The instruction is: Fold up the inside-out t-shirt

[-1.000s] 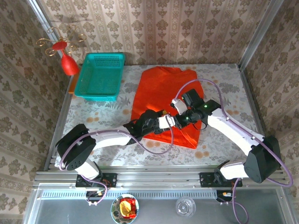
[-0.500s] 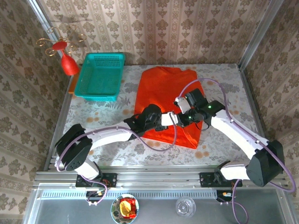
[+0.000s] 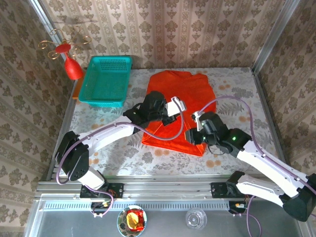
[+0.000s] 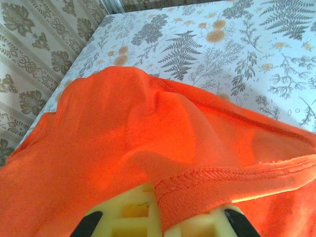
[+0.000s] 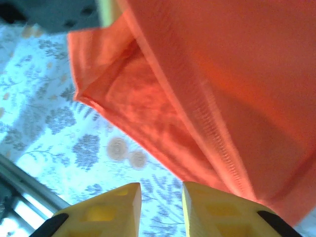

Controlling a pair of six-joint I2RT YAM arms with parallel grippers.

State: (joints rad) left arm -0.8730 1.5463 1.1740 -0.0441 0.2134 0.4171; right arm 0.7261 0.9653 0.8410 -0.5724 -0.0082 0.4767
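My left arm stretches far and rightward, left gripper (image 4: 160, 207) pinching the bright orange-red soft t-shirt (image 3: 177, 89) at its hem, while my bent right arm's right gripper (image 5: 161, 200) hangs slightly parted at its near-right corner.

Bright orange-red t-shirt (image 3: 190, 91), soft plain fabric, narrowed lengthwise, rumpled, stitched hem showing, part raised in a fold

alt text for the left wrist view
A bunched orange-red t-shirt lies close up, its stitched hem pinched by the yellow fingers of the left gripper at the bottom edge. Beyond it, the table has a fern-and-flower print.
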